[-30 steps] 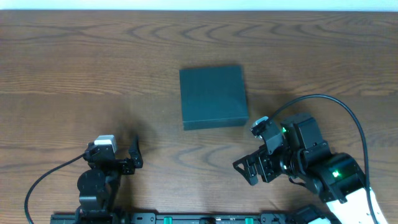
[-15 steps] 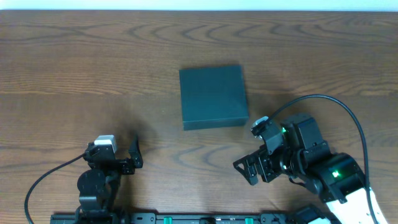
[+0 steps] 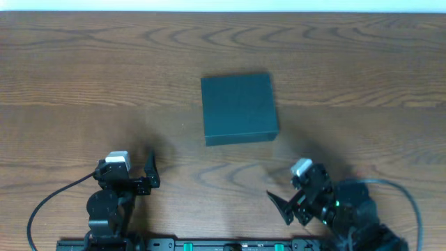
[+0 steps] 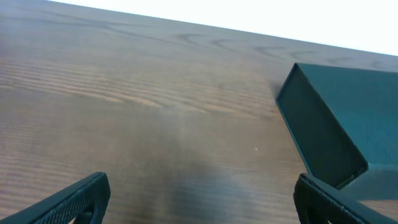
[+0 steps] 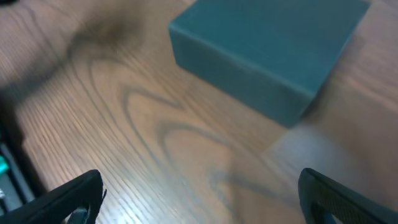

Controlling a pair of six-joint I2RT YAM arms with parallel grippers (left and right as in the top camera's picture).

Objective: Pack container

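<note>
The container [image 3: 239, 108] is a matte dark squarish box, lid shut, lying flat on the wooden table a little beyond the middle. My left gripper [image 3: 127, 167] is near the front left, well apart from it, open with nothing between its fingers [image 4: 81, 198]. In the left wrist view the container [image 4: 348, 118] fills the right side. My right gripper [image 3: 291, 189] is low at the front right, short of the box, open and empty. In the right wrist view [image 5: 208, 202] the container [image 5: 273, 50] lies ahead, with bare wood between the fingertips [image 5: 339, 196].
The wooden table [image 3: 83, 84] stretches to a pale edge at the back. Black cables [image 3: 49, 202] run from each arm base at the front. A dark rail [image 3: 209, 244] lines the near edge.
My right arm has pulled back toward the near edge and away from the container, still open. The left arm and the box have not moved.
</note>
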